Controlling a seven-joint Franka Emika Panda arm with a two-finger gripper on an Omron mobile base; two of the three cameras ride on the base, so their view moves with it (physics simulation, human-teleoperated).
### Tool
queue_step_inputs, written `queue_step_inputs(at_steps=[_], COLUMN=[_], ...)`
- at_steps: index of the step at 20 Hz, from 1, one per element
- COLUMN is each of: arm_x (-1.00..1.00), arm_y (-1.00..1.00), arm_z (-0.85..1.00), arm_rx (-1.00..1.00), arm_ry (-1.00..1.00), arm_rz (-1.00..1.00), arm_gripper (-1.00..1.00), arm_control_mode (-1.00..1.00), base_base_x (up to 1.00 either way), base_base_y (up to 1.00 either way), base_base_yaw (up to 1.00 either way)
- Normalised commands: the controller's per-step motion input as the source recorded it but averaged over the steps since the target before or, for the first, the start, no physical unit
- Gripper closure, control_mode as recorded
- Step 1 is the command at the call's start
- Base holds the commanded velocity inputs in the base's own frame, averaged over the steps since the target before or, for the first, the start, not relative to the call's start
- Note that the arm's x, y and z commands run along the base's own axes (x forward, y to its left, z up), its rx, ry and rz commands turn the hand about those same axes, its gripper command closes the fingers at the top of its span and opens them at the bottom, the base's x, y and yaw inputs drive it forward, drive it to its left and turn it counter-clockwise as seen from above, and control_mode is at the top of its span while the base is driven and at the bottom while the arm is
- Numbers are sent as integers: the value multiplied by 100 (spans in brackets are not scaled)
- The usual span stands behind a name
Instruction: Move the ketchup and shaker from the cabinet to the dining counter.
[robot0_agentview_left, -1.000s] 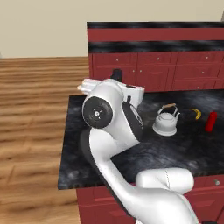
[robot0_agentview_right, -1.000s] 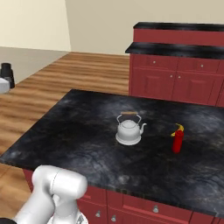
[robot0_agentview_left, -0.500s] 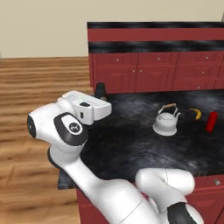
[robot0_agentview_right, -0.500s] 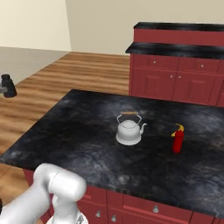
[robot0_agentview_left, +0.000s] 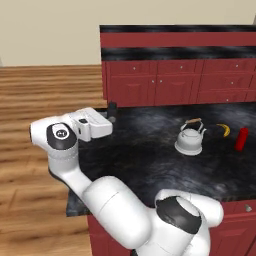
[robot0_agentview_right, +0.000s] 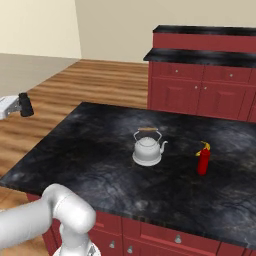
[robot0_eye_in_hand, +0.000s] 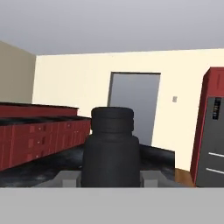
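Pincer (robot0_agentview_left: 112, 116) closed on one small dark grey-black cylindrical shaker (robot0_eye_in_hand: 111, 148), held above the left edge of the black marbled stone desk (robot0_agentview_left: 150, 160); the desk's left half is bare; rightward stand one silver kettle (robot0_agentview_left: 190, 140), one small yellow banana (robot0_agentview_left: 224, 130), one slim red ketchup bottle (robot0_agentview_left: 242, 138) near the right edge.

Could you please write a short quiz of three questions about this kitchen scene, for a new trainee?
1. True or false: the ketchup already stands on the dining counter.
2. What does the gripper hold? A) the banana B) the shaker C) the kettle
3. Fill in: the banana lies between the kettle and the ____.

Key:
1. True; it stands upright to the right of the kettle.
2. B; the shaker sits dark between the fingers, at the counter's left edge.
3. ketchup
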Motion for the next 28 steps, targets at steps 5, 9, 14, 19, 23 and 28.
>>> queue_step_inputs(at_steps=[5,9,14,19,23,28], arm_x=[50,41,25,25,11,17], arm_y=[-15,-27,-40,-36,-35,-31], arm_z=[-43,-48,-42,-23,-9,-18], arm_rx=[0,0,0,4,14,19], arm_ry=[-2,-10,-10,-2,1,5], arm_rz=[0,11,25,25,24,24], arm_gripper=[100,100,100,100,100,100], arm_control_mode=[-100,-100,-100,-100,-100,-100], base_base_x=[0,0,0,0,0,0], base_base_y=[0,0,0,0,0,0], base_base_yaw=[0,0,0,0,0,0])
